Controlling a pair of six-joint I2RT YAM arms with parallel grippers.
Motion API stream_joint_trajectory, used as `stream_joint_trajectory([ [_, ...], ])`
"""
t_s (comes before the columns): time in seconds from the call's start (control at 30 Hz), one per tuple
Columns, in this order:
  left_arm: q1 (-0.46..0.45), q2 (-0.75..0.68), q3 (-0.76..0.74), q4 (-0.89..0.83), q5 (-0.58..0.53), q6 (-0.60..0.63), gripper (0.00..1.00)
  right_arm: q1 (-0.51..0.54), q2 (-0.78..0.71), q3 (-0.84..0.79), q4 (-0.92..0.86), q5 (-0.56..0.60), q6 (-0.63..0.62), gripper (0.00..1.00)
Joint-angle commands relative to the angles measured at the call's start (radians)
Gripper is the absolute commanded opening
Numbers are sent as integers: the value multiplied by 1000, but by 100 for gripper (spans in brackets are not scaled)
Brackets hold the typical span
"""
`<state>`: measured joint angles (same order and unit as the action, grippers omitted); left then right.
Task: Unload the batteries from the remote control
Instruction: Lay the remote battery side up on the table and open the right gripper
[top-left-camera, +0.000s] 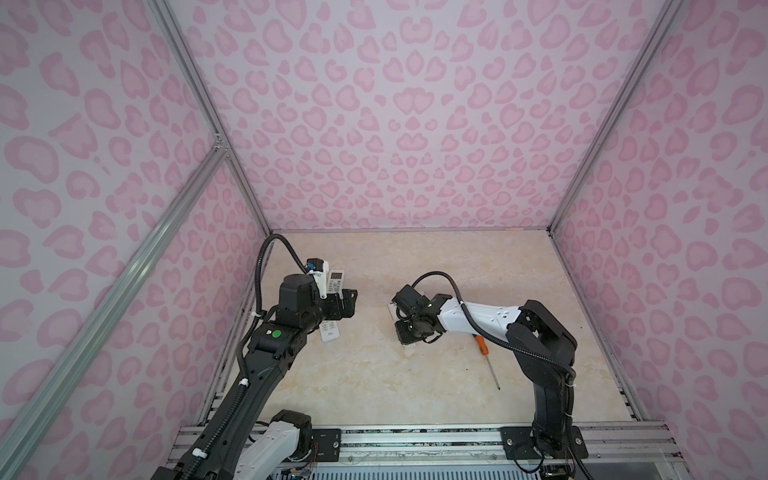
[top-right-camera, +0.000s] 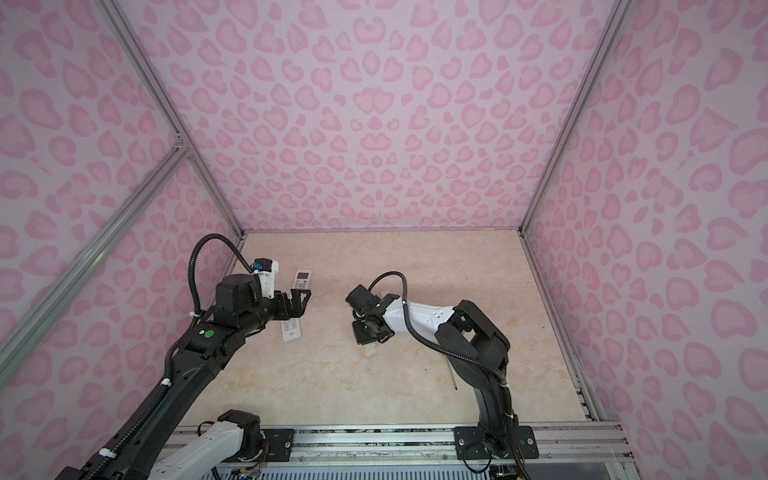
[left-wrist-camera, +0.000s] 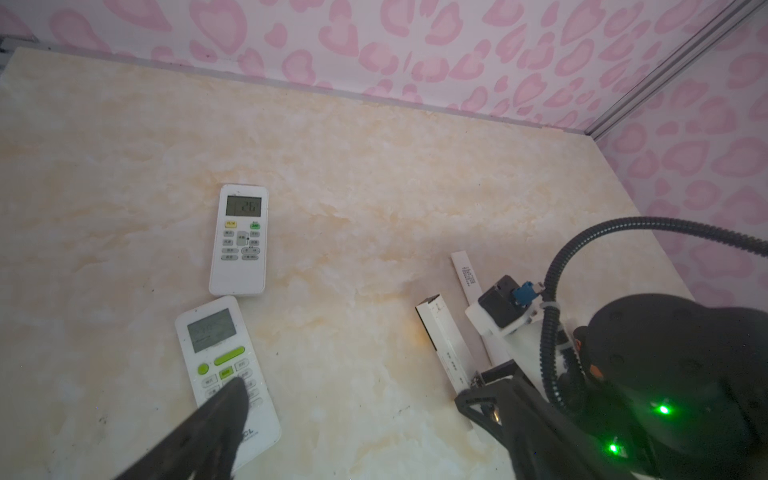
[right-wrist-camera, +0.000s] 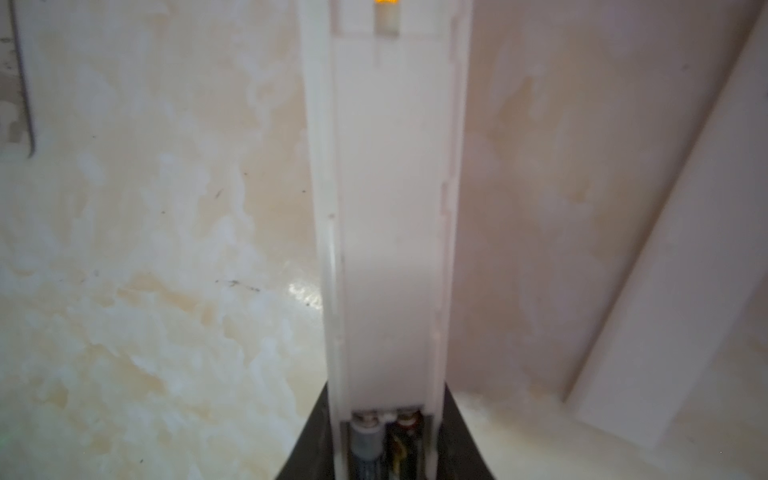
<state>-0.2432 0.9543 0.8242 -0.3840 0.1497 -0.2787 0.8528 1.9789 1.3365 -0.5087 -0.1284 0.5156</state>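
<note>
Batteries (right-wrist-camera: 368, 442) side by side in the open bay of the remote (right-wrist-camera: 390, 228), long axes along its length. Right gripper (right-wrist-camera: 386, 457) clamped on its edges. Left gripper (top-left-camera: 351, 305) wide open, empty, well apart from the remote.

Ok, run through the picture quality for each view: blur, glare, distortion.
Right wrist view: soft throughout, the long white plastic remote and the grey and black cylindrical batteries smeared; a glare patch on the cream marbled tabletop. Left wrist view: dim, sharp mid-frame, two green indicator lights blooming, edges bowed. Both top views: evenly lit, sharp, wide-angle splay in the silver frame posts.
</note>
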Motion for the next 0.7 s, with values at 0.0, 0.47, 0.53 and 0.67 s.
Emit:
stream_joint_trajectory([
  [0.0,0,12,-27,-10,18,-30,99,-16,32,10,-69,39,-21,3],
  [0.47,1,50,-41,-3,49,-64,96,-84,63,47,-230,137,-98,5],
  [0.53,1,59,-41,-3,55,-69,96,-77,71,64,-246,141,-101,6],
  [0.67,1,65,-50,5,65,-78,95,-52,89,101,-275,148,-103,13],
])
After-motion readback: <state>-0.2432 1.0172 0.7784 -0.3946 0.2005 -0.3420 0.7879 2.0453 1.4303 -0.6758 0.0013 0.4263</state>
